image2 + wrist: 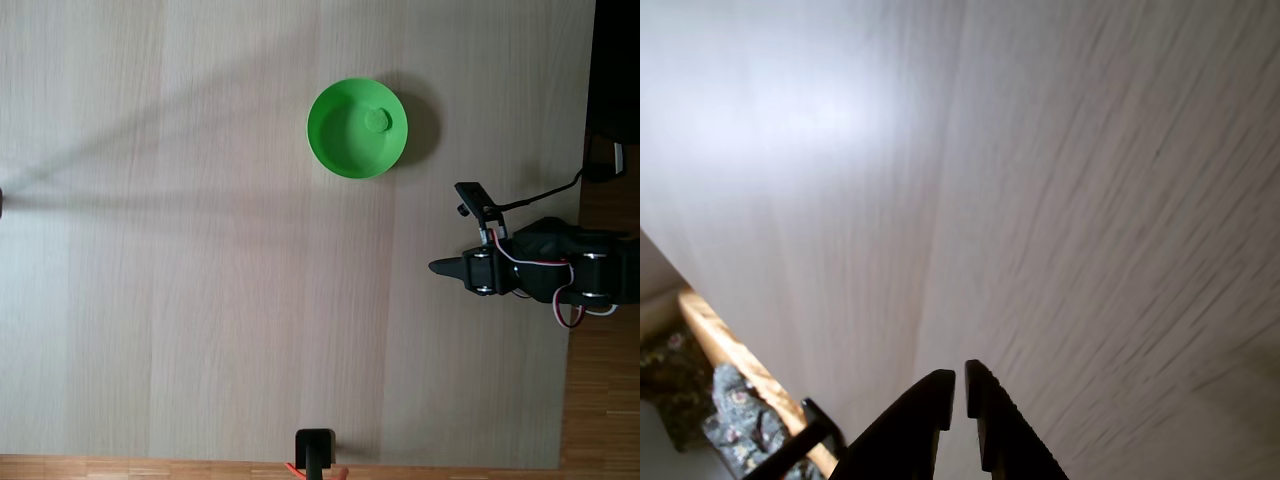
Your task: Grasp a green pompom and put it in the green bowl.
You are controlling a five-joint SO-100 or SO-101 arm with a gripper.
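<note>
Sitting inside the bowl, near its upper right side in the fixed view, is the pompom. Folded back by the counter's right edge, the arm holds its fingers almost shut on nothing. The bowl lies up and left of them, well apart.

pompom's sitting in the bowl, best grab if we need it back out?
Come straight down from above with the hand. The green pompom lies inside the green bowl near its wall, so the rim blocks any side approach. Pinch across the ball's middle; being round, any finger orientation should work.
</note>
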